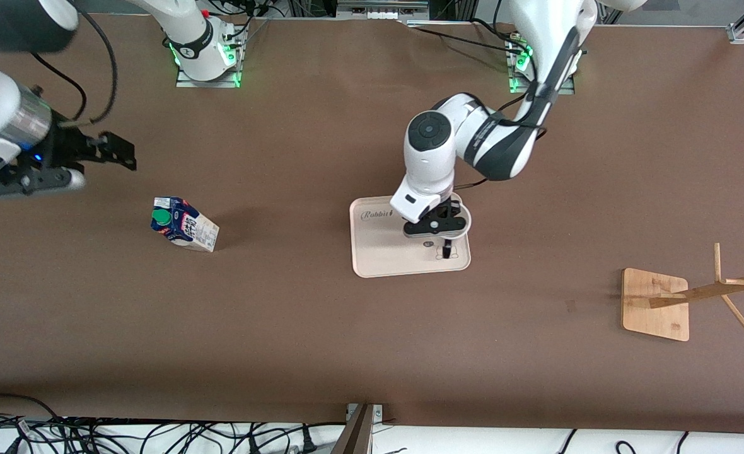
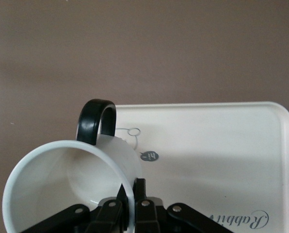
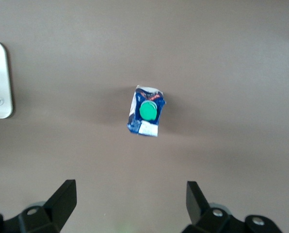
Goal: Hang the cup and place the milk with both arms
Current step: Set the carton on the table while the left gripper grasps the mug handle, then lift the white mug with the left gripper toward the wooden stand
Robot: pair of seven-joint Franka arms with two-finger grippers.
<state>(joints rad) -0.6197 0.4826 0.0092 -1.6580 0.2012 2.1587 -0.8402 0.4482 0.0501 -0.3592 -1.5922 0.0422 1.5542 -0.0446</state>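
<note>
The white cup (image 2: 62, 179) with its black loop handle (image 2: 96, 119) is at the cream tray (image 2: 222, 145). My left gripper (image 2: 131, 188) is shut on the cup's rim, one finger inside and one outside. In the front view this gripper (image 1: 446, 243) is over the tray (image 1: 378, 252) and hides most of the cup (image 1: 465, 219). The milk (image 1: 183, 224) stands on the table toward the right arm's end, green cap up. My right gripper (image 1: 110, 151) is open and empty, up in the air; its wrist view shows the milk (image 3: 145, 110) below, ahead of the gripper (image 3: 131, 191).
A wooden cup rack with a square base (image 1: 656, 302) and slanted pegs (image 1: 725, 287) stands toward the left arm's end of the table. Cables lie along the table's edge nearest the front camera.
</note>
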